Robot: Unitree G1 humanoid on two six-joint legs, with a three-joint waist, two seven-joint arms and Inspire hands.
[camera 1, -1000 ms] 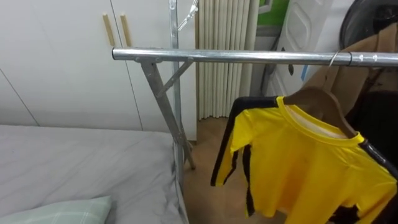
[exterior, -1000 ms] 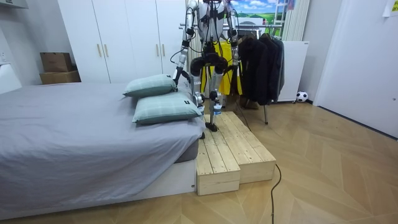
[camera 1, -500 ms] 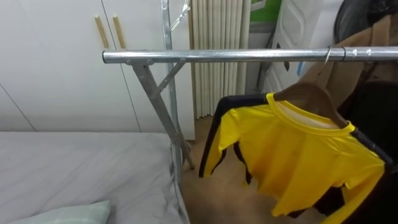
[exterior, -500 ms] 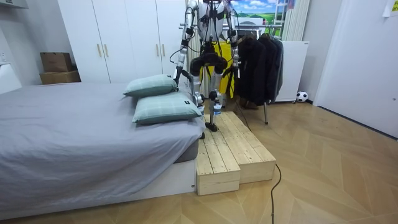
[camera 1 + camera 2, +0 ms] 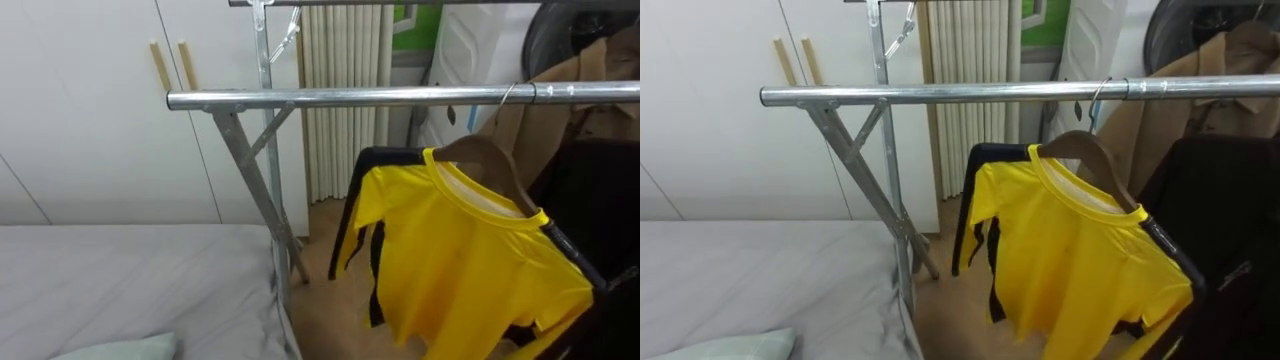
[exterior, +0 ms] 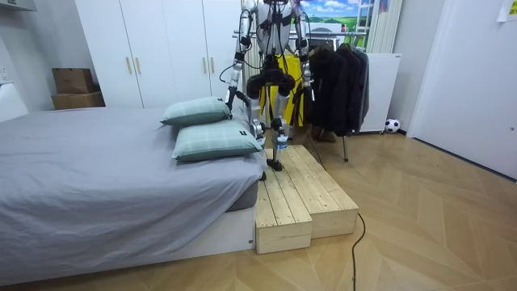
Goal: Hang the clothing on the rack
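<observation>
A yellow shirt with black trim (image 5: 460, 260) hangs on a wooden hanger (image 5: 480, 155), and the hanger's hook sits over the metal rail (image 5: 380, 97) of the clothes rack. The shirt (image 5: 1070, 250) hangs free, and nothing touches it. In the room view I stand on the wooden platform (image 6: 303, 198) facing the rack, with the shirt (image 6: 289, 66) just beyond me. My left hand (image 6: 232, 94) is lowered at the room view's left, over the bed's edge. My right hand (image 6: 306, 82) is lowered beside the dark clothes.
Dark coats (image 5: 600, 200) and a tan garment (image 5: 560, 100) crowd the rail to the right of the shirt. The rack's slanted leg (image 5: 250, 190) stands at the bed's corner. A grey bed (image 5: 130, 280) with pillows (image 6: 212, 139) lies to the left, with white wardrobe doors (image 5: 90, 120) behind it.
The whole eye view has shifted a little, so the head camera moved. The shirt stays on the rail and sways slightly. My stance in the room view is the same.
</observation>
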